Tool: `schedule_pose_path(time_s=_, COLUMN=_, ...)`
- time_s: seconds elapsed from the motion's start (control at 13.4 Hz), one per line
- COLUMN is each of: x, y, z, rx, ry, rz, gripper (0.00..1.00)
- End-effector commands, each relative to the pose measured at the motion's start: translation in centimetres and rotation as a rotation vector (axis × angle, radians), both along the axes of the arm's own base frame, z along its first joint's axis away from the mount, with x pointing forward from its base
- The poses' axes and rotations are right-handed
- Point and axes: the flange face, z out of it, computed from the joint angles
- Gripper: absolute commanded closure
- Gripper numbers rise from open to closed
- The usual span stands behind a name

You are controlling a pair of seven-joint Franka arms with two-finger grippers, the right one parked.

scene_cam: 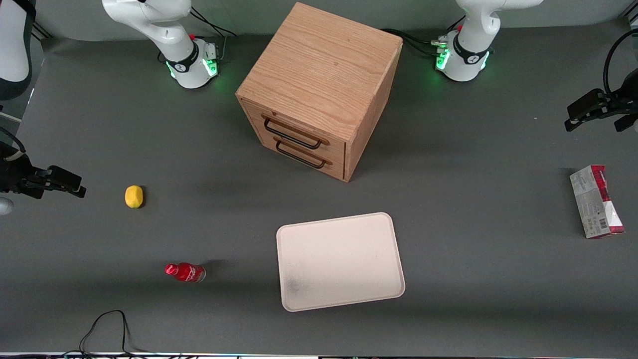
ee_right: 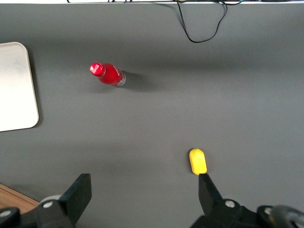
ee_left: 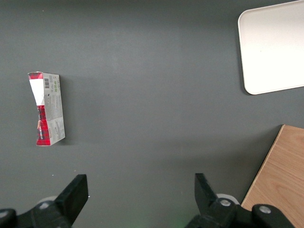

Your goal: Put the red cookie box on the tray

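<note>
while gripper [ee_left: 137,194] hangs w/ jaws wide, red cookie box [ee_left: 47,109] lies apart.

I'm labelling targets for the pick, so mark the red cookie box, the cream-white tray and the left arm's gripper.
Slim red cardboard cookie box [scene_cam: 596,202]: front view, grey-white printed face.
Flat cream-white rectangular tray [scene_cam: 341,260]: front view, bare floor.
Left arm's gripper [ee_left: 141,190]: left wrist view, between its open fingertips, above bare table.

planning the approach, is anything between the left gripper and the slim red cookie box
Nothing: in the left wrist view only bare grey table separates the open gripper from the slim red cardboard cookie box.
</note>
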Motion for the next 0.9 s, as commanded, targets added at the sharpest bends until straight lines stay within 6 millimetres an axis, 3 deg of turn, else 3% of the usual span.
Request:
schedule_pose_path(time_s=0.0, x=-0.08, y=0.02, z=0.21, rx=0.005, ry=0.021, rz=0.002, gripper=0.00)
schedule_pose_path(time_s=0.82, x=0.22, y=0.34, z=-0.07, rx=0.005, ry=0.021, rz=0.008, gripper=0.00)
